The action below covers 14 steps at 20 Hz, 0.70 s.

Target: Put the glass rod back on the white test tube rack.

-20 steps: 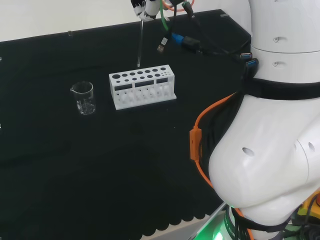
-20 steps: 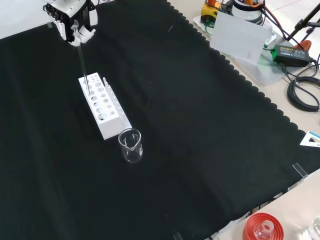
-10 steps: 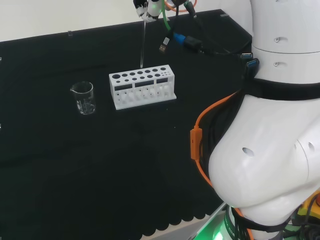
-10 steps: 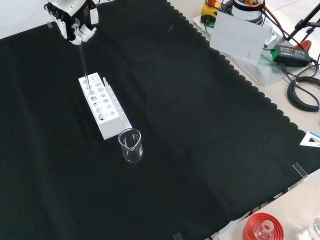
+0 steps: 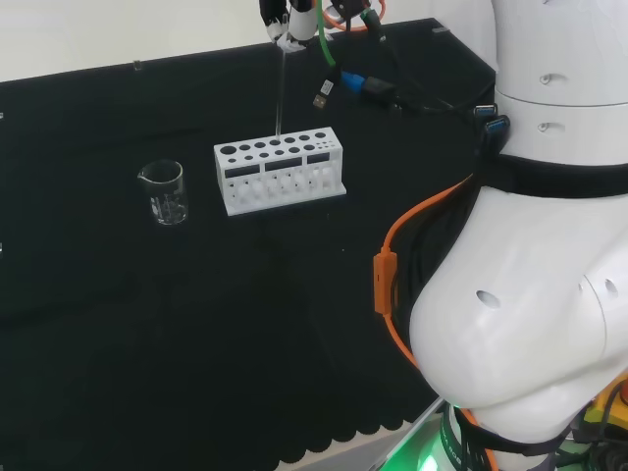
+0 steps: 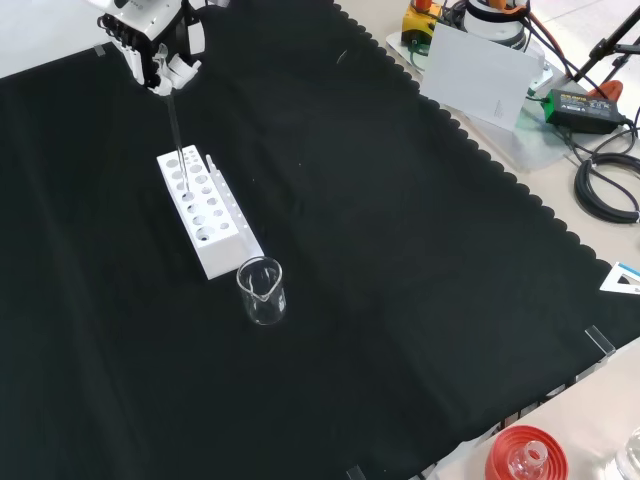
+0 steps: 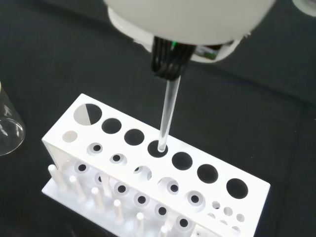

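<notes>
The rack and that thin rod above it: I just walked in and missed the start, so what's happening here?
The robot's hand is pinching a clear glass rod at its upper end and holding it roughly upright over the white test tube rack. In the wrist view the rod's lower tip sits at the mouth of one of the middle holes in the rack's back row, just entering it. A glass beaker stands on the black cloth next to the rack, untouched.

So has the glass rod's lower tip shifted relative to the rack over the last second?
Yes. In the head view the glass rod tip has moved slightly down toward the white rack; it is held by the hand and meets a hole.
</notes>
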{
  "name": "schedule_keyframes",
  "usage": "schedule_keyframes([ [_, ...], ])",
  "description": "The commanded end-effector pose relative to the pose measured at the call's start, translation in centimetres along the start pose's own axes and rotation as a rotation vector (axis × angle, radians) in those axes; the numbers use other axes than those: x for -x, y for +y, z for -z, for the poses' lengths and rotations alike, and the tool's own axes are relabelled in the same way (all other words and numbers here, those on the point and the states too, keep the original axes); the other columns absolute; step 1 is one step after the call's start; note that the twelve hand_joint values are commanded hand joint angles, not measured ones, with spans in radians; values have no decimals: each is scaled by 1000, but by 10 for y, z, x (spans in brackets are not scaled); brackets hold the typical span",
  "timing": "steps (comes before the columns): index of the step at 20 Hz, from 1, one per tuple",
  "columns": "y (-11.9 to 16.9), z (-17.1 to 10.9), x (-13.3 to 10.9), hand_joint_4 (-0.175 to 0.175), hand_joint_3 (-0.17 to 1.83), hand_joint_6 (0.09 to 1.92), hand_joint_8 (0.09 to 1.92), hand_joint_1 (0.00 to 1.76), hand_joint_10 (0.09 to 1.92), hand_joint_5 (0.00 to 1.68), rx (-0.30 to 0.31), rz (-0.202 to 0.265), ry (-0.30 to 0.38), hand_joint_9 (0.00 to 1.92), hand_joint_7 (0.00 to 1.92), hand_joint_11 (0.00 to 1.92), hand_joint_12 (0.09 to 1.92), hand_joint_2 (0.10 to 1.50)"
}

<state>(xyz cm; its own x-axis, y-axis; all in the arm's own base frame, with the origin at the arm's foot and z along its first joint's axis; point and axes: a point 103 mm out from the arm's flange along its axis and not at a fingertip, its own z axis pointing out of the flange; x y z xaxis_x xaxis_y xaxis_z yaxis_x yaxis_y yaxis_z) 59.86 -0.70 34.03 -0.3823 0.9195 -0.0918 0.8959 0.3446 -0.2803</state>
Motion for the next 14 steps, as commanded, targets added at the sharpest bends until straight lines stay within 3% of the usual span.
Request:
schedule_keyframes([
  [1,2,0,-1,-175,888,747,708,1331,371,1180,-3,3,-5,1807,1428,1660,675,528],
  [14,12,-15,-1,-175,889,747,708,1331,369,1181,-26,11,-9,1808,1429,1659,676,527],
])
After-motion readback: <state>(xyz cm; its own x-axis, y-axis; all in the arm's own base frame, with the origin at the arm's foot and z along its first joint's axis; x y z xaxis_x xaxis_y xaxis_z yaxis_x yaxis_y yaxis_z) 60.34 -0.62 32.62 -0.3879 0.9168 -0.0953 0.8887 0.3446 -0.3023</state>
